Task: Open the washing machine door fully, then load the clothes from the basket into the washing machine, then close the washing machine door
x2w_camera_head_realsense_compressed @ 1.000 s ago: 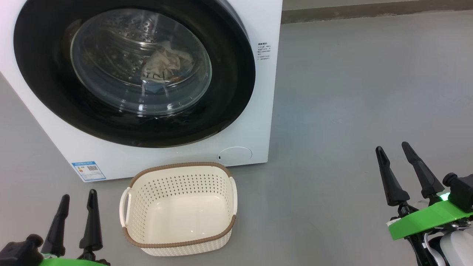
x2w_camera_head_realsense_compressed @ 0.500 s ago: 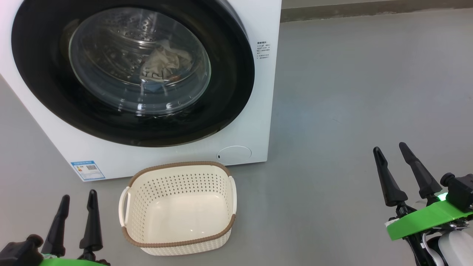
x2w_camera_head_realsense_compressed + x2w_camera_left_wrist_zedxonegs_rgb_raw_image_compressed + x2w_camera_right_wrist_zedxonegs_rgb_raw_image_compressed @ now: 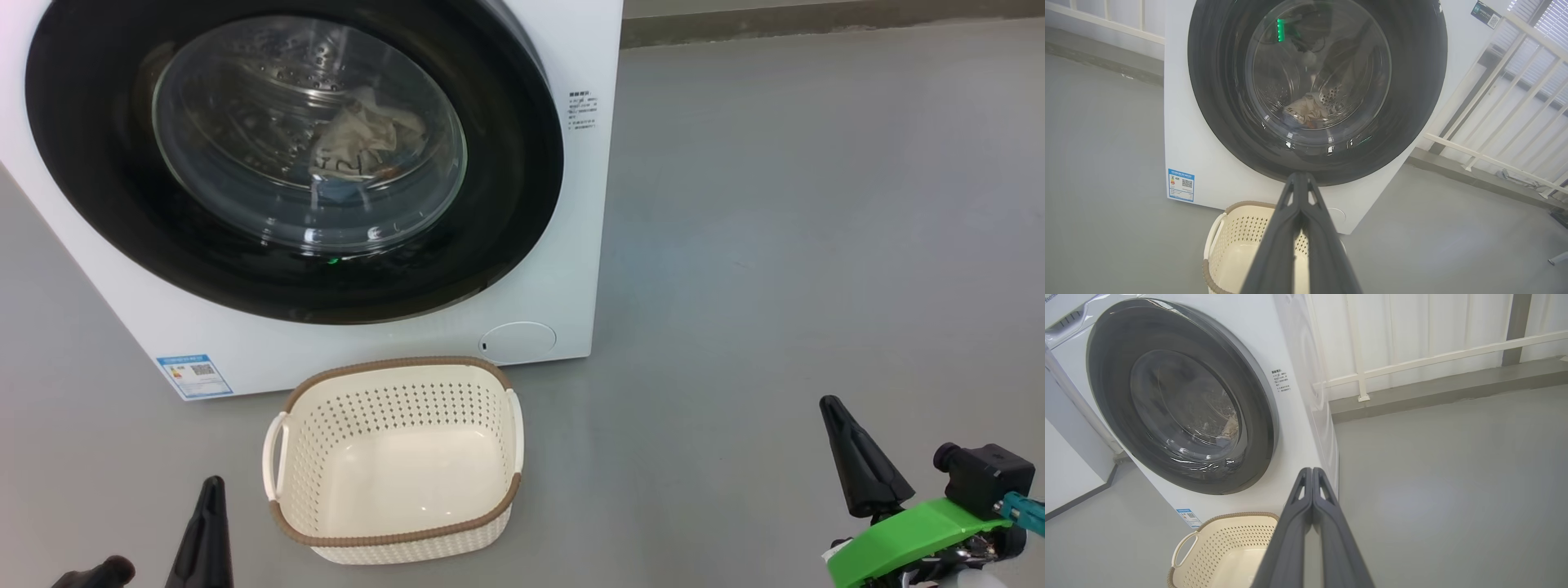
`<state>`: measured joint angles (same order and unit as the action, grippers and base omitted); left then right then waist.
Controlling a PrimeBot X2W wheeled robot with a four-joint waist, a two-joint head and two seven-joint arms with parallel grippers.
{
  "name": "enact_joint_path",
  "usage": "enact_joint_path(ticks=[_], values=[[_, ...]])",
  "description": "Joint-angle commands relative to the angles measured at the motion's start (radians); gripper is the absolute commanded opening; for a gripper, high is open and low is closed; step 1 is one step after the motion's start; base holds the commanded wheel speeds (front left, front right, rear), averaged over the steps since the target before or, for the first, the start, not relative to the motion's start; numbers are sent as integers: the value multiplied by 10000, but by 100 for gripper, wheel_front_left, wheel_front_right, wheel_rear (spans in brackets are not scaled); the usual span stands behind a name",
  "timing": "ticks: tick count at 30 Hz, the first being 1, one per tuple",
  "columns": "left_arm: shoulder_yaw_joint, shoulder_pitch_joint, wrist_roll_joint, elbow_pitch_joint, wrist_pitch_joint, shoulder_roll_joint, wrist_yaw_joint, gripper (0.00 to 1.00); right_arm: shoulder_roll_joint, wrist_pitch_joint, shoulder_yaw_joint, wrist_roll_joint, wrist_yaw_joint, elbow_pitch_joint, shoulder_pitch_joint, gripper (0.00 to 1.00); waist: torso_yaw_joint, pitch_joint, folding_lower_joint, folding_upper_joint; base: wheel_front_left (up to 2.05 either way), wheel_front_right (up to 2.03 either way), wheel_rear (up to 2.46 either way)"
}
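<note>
Both tools have just gone from fingers spread to fingers pressed together, gripping nothing, and both now sit lower in the head view: the left tool (image 3: 214, 486) beside the basket (image 3: 392, 364), the right tool (image 3: 831, 404) well apart over the floor (image 3: 775, 245). The washing machine door (image 3: 506, 204) is shut, the clothes (image 3: 359, 147) lie inside behind its window, and the basket is empty, so the task looks finished
</note>
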<state>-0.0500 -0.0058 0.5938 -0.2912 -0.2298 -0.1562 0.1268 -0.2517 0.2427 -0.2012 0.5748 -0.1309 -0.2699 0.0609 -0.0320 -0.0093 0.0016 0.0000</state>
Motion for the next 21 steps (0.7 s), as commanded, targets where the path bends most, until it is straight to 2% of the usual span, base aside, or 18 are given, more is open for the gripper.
enact_joint_path(ticks=[1, 5, 21], values=[[128, -253, 235, 214, 54, -124, 1, 0, -110, -65, 163, 260, 0, 243, 303, 0, 4, -3, -1, 0, 0, 0, 0], [178, -284, 571, 223, 168, -84, -4, 0, -45, -177, 255, 609, 0, 235, 315, 0, 15, 15, -14, 0, 0, 0, 0], [381, -399, 1917, 253, 623, 76, -5, 0, 219, -626, 630, 2003, 0, 225, 352, 0, 58, 28, -15, 0, 0, 0, 0]])
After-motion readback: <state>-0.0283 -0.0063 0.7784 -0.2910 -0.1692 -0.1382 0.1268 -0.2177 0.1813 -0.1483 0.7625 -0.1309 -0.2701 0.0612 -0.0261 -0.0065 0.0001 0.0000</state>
